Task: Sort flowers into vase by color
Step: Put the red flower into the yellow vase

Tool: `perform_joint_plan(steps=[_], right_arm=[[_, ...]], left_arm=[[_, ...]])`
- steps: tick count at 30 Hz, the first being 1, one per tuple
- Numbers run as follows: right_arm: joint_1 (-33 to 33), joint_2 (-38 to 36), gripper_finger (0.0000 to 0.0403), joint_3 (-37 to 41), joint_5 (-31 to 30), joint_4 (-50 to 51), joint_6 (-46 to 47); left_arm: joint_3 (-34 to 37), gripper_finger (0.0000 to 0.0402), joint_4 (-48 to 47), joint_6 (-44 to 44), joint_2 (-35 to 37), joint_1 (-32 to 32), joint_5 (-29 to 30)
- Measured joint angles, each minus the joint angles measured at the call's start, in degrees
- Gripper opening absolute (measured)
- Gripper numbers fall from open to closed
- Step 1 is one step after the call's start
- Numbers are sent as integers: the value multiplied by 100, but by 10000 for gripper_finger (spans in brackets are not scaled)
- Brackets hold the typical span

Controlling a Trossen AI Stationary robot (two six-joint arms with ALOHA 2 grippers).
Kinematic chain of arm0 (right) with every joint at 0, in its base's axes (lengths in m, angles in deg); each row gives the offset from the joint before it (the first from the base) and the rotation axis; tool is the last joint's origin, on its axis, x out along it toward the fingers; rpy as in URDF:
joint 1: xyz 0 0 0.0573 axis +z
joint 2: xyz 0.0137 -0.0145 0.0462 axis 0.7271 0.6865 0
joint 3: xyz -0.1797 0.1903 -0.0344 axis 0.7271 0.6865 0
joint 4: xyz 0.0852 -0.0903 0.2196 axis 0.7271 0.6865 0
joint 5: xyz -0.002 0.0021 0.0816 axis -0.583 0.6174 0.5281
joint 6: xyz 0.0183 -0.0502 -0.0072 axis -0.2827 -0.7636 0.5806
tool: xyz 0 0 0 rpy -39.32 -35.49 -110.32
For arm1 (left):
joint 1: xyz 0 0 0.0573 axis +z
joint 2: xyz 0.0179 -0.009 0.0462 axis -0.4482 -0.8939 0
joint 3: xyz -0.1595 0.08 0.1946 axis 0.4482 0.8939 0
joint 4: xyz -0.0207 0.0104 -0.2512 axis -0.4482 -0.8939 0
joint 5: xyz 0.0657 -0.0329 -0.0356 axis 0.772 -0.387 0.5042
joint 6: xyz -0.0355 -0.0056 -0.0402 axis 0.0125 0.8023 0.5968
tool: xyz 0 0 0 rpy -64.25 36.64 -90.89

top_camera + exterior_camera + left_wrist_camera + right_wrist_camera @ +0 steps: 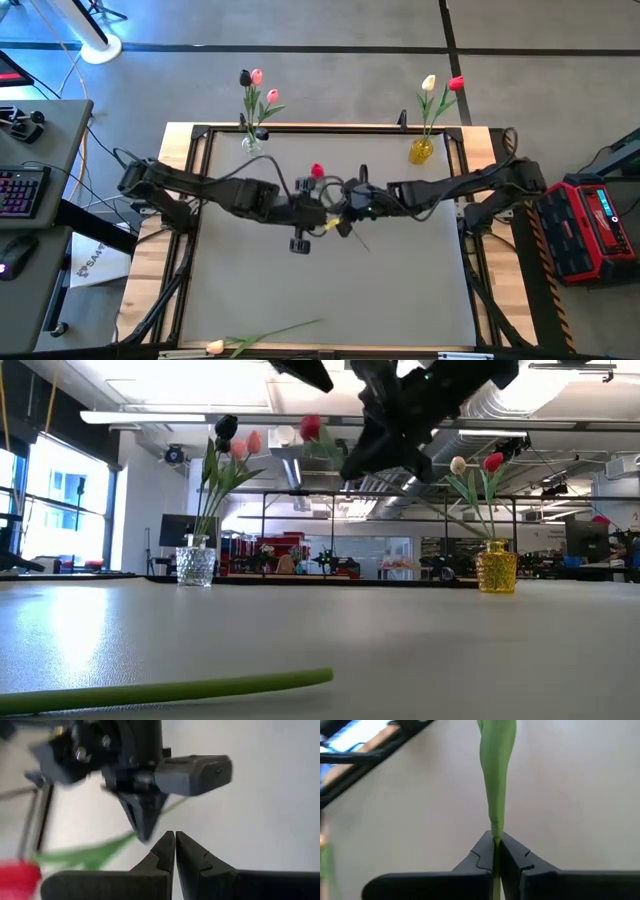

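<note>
High view: a pale grey table top (400,290) in a wood frame stands on grey floor, a desk with keyboard (22,190) at left. Clear glass vase (252,140) holds pink and dark tulips; left gripper (318,212), fingers pressed together, hangs mid-table; right gripper (340,222) pinches a red-headed tulip (318,171) by its stem; amber vase (421,150) stands farther right.

Both arms are reaching in to mid-table, raised off the surface, wrists nearly meeting. Right gripper (495,851) is pinching something between fully closed fingers. Left gripper (175,851) is sitting beside it, fingertips pressed together, gripping nothing.
</note>
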Motion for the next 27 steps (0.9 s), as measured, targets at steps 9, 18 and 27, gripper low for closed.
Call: perform_joint_plan(steps=[9,18,27], right_arm=[[-391,-910,1,0,-1685,1053,-864],[-1438,-2017,0,0,-2422,1108,-2600],[-3327,-3163,0,1235,-612,-1019,-3538]], left_arm=[[0,3,-605,1131,540,425,-634],[162,3,-789,1662,832,458,-422],[1254,3,150,2961,1445,254,133]])
